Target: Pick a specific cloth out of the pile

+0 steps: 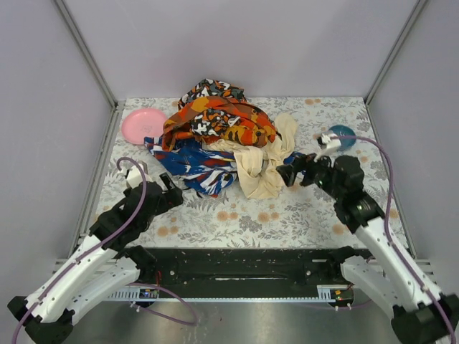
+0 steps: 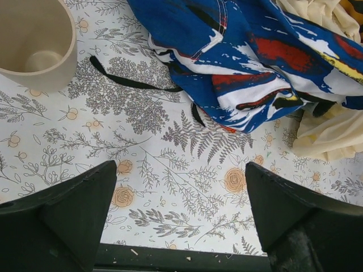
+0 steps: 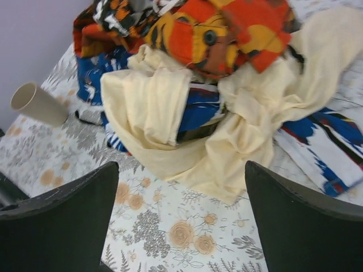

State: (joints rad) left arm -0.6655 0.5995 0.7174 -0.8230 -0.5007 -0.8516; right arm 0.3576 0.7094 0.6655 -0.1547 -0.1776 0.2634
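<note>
A floral-printed table (image 1: 287, 215) between grey walls carries everything. Nearest, the left gripper (image 2: 180, 168) hangs wide open over bare print just beside the blue-white-red cloth (image 2: 255, 62). The right gripper (image 3: 181, 165), equally wide, faces the cream cloth (image 3: 147, 96). Beyond them, the pile (image 1: 215, 132) shows no plain grey cloth that I can make out; it is probably buried. A blind grab could lift the wrong garment or drag the tangled heap.

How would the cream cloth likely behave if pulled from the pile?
The cream cloth looks floppy, lying in soft folds. It would probably drag the blue patterned cloth it wraps, and the orange cloth lying over it may shift.
</note>
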